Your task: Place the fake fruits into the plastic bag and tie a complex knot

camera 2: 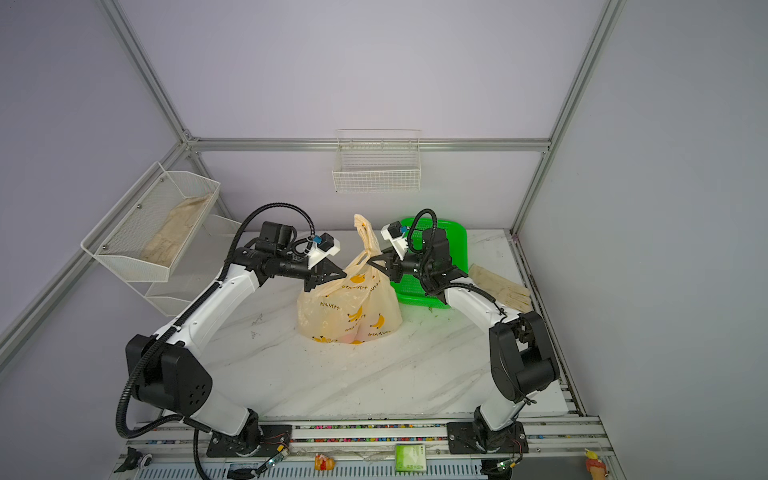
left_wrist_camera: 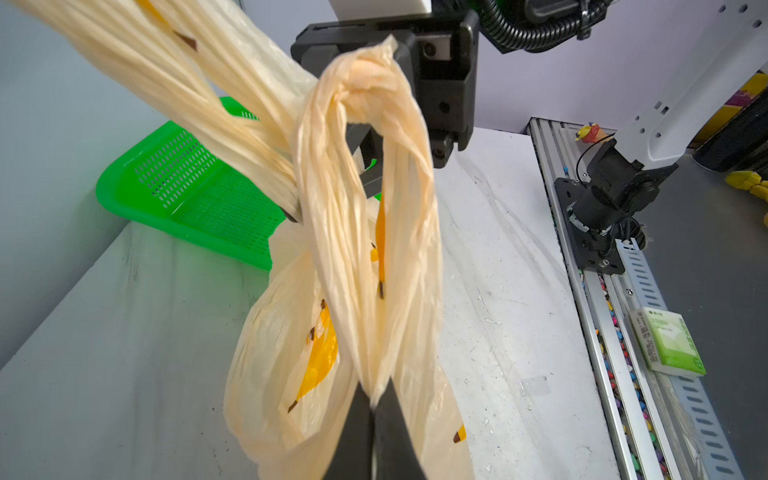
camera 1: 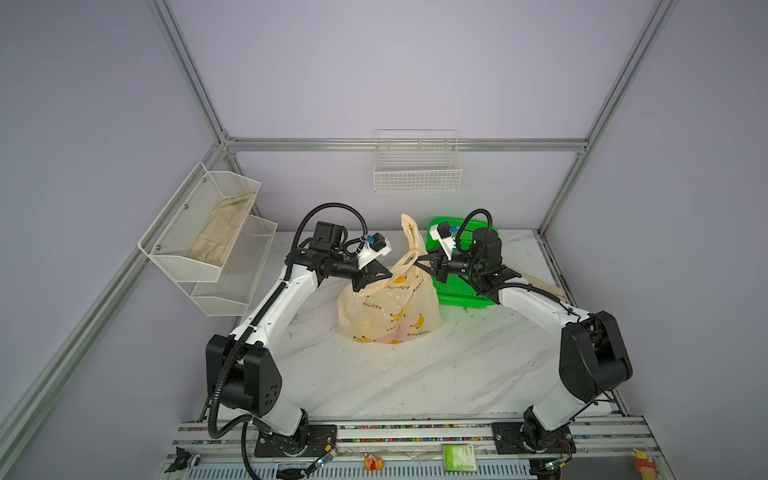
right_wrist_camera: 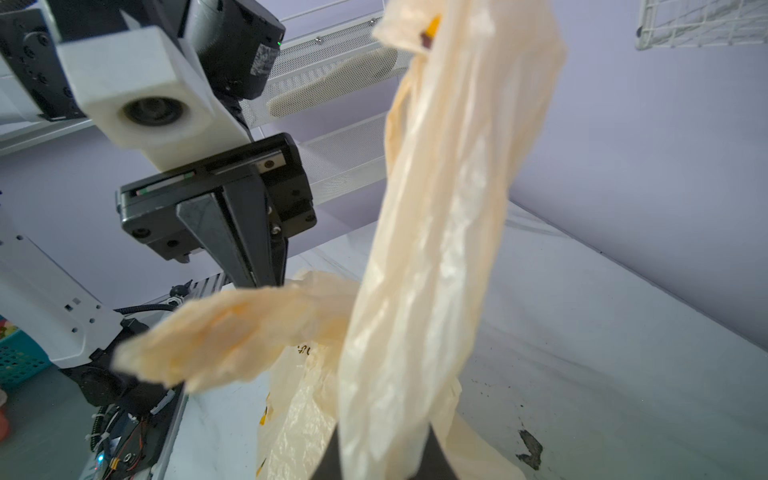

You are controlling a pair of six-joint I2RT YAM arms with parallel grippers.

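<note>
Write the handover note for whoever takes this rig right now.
Left gripper: shut on one handle loop.
Right gripper: the other handle runs between its jaws; clamped or not, cannot tell.
The plastic bag stands mid-table in front of the green basket; fruit shapes show through its base.
Done: fruit loaded, it seems; handles crossed in a first twist.
To do: complete and tighten it.

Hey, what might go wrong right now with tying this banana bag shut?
1. The knot looks loose; if the left claw, shut on the plastic bag, or the right claw slips, the twist may unwind.
2. The bag's thin film is stretched taut toward the left claw; harder pulling might tear it or tip the bag.
</note>
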